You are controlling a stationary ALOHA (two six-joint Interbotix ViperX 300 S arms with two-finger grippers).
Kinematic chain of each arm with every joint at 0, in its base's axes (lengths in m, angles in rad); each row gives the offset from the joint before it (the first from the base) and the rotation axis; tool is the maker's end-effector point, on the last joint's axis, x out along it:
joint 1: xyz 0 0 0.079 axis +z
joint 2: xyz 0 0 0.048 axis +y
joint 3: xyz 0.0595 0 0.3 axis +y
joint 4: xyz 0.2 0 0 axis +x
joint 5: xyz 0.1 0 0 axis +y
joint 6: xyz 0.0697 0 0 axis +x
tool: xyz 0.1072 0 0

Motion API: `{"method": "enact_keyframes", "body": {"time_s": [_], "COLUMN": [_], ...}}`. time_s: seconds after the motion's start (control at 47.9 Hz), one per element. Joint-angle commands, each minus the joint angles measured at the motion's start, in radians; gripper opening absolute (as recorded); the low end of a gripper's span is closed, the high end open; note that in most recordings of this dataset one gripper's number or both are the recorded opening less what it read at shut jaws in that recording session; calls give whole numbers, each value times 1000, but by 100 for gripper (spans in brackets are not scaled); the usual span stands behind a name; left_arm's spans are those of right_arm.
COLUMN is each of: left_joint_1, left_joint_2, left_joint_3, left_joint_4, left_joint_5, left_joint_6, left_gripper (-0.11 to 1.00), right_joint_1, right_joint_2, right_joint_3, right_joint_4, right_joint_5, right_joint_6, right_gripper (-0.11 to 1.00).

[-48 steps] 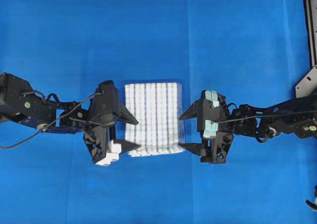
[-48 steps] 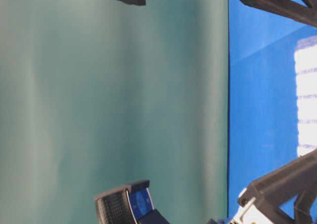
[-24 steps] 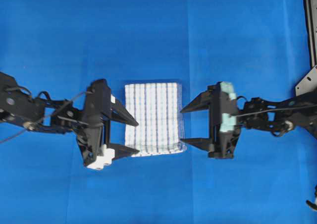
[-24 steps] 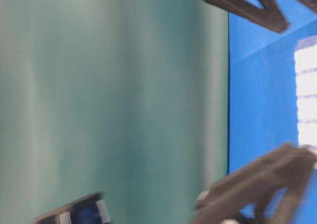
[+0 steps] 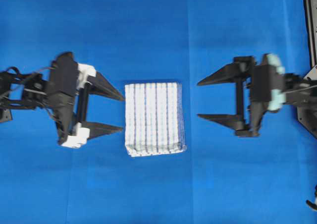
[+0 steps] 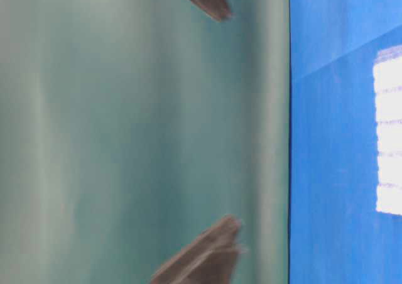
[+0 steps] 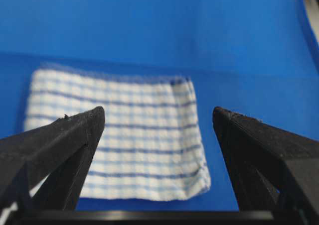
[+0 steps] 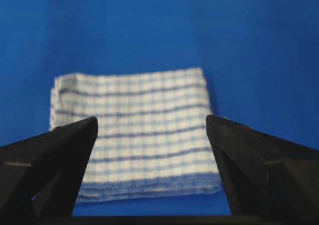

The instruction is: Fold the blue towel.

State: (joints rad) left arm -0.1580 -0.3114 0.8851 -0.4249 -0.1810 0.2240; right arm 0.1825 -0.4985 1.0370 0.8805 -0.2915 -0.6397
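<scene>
The blue-striped white towel [image 5: 154, 119] lies folded into a compact rectangle, both the left gripper [image 5: 117, 113] and right gripper [image 5: 204, 99] are wide and empty, so folding seems finished.

Left gripper [image 5: 119, 113] spread wide, nothing between the fingers [image 5: 108, 86], tips aimed toward the right gripper [image 5: 202, 99]. Likewise gaping and bare, fingertips facing back. Both arms level, well apart.

towel [image 7: 117, 133]: folded, white with blue stripes, flat on blue sheet [image 7: 149, 26] | left gripper [image 7: 158, 121]: jaws wide apart, nothing between them, fingertips clear of the cloth | towel's right edge layered
</scene>
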Motion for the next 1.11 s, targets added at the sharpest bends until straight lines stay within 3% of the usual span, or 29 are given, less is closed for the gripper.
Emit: {"method": "enact_keyframes", "body": {"time_s": [0.0, 0.46, 0.522, 0.564, 0.668, 0.877, 1.086], "left_joint_1": [17, 31, 26, 25, 25, 25, 25], "left_joint_2": [-74, -486, -561, -601, -683, -796, -824], "left_joint_3": [18, 268, 302, 321, 359, 448, 491], "left_joint_4": [6, 21, 21, 21, 21, 20, 23], "left_joint_5": [-11, 8, 35, 57, 109, 132, 101], "left_joint_6": [5, 14, 98, 118, 166, 175, 178], "left_gripper": [93, 92, 92, 91, 91, 89, 87], "right_joint_1": [-3, -37, -49, -55, -63, -72, -74], "right_joint_2": [-78, -410, -445, -463, -499, -514, -499], "right_joint_3": [11, 153, 181, 195, 229, 288, 353], "right_joint_4": [-3, -3, -3, -3, -3, -3, 2], "right_joint_5": [6, 84, 84, 84, 84, 64, -28], "right_joint_6": [-11, -114, -123, -127, -130, -135, -135], "right_gripper": [86, 86, 86, 86, 86, 86, 86]}}
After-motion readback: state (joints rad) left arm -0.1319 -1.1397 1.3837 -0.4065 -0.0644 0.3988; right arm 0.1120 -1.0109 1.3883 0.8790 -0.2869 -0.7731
